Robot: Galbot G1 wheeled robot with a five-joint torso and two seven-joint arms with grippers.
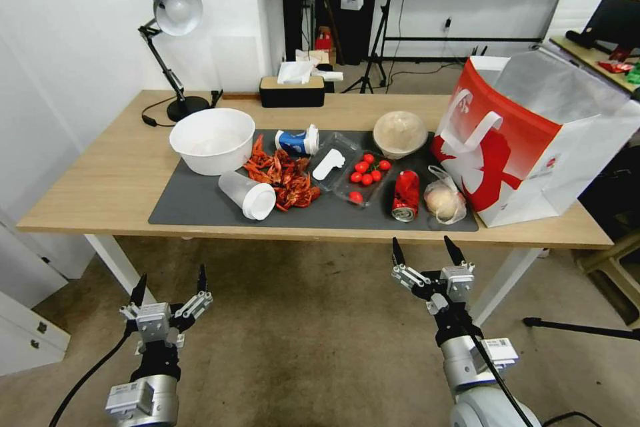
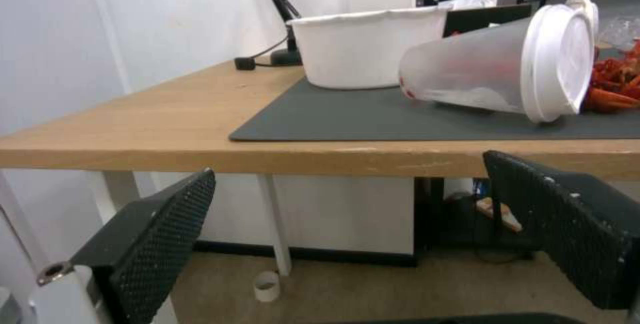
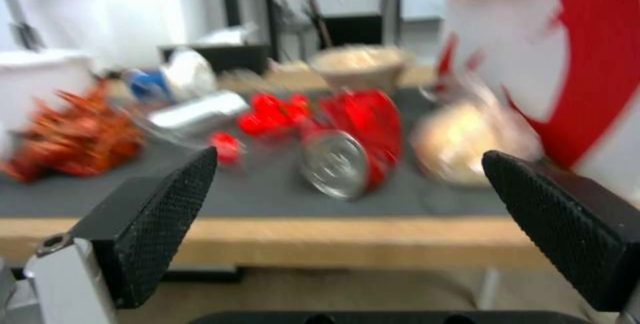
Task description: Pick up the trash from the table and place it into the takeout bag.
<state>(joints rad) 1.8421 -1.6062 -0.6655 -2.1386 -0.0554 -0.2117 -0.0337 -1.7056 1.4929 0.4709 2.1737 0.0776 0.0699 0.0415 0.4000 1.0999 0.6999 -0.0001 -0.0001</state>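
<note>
On the table (image 1: 113,180), a dark mat holds the trash: a crushed red can (image 1: 405,195) (image 3: 353,147), a clear bag with a round tan item (image 1: 445,201) (image 3: 460,139), a tan lidded bowl (image 1: 399,133), a blue-white paper cup (image 1: 298,141) on its side, and a translucent white-lidded cup (image 1: 248,195) (image 2: 493,72) lying down. The red-and-white takeout bag (image 1: 533,140) stands open at the table's right end. My left gripper (image 1: 170,285) and right gripper (image 1: 427,252) hang open in front of the table's near edge, a little higher than its top, holding nothing.
A large white bowl (image 1: 212,140), a heap of red crayfish shells (image 1: 283,177), and a clear tray of cherry tomatoes (image 1: 363,173) share the mat. A desk lamp (image 1: 175,13) and tissue box (image 1: 292,90) stand at the back. A tripod leg (image 1: 580,328) lies at right.
</note>
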